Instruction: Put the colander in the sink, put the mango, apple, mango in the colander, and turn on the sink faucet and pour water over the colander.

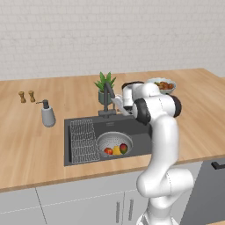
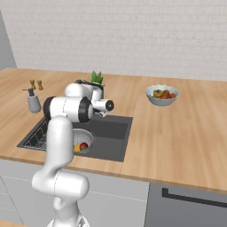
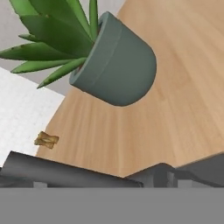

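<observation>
The colander [image 1: 114,139] sits in the dark sink [image 1: 140,127], right of the wire rack. It holds a red apple [image 1: 108,151], a yellow mango [image 1: 116,150] and a red-green mango [image 1: 124,148]. The slim dark sink faucet [image 1: 107,94] stands at the sink's back edge. My gripper [image 1: 116,102] is right beside the faucet at spout height, open, with nothing held. In the hand view the faucet [image 3: 65,174] lies as a dark bar along the bottom. From the right, the colander [image 2: 83,138] and the fruit [image 2: 80,146] show behind my arm.
A potted plant [image 1: 105,83] stands just behind the faucet, close in the hand view as a grey-green pot [image 3: 118,65]. A pale fruit bowl [image 1: 161,85] sits back right. A soap pump [image 1: 47,115] and two small shakers [image 1: 26,96] stand left of the sink.
</observation>
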